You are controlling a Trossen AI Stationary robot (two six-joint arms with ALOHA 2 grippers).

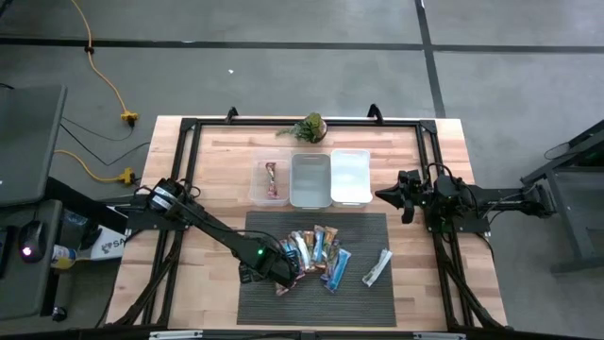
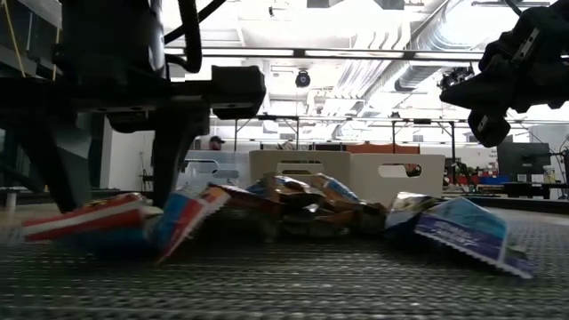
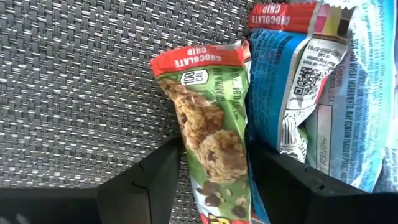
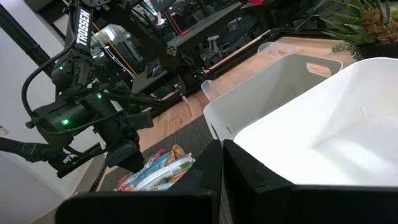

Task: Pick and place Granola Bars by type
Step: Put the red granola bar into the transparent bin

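Inventory, L to R across the surface (image 1: 444, 161):

1. My left tool (image 1: 274, 276) – low over the grey woven mat (image 1: 368, 227), at the L end of the bar pile. Fingers (image 3: 155, 180) spread, one either side of a green choc-chip bar (image 3: 211, 137) with a red end strip; whether the pads press the wrapper, can't tell.
2. Granola Bars (image 1: 316, 253) – loose heap on the mat, mid-front of the surface; blue, orange-brown and pink-red wrappers overlapping. One white-silver bar (image 1: 377, 267) lies apart, R of the heap, still on the mat.
3. Three bins in a row behind the mat: L bin (image 1: 271, 179) holds one pink-red bar (image 1: 271, 177); mid bin (image 1: 310, 179) and R bin (image 1: 350, 177) – no bars seen.
4. Small green plant (image 1: 310, 127) – back edge, behind the bins.
5. My right tool (image 1: 394, 196) – raised, just R of the R bin, fingers pressed together, holding nothing.
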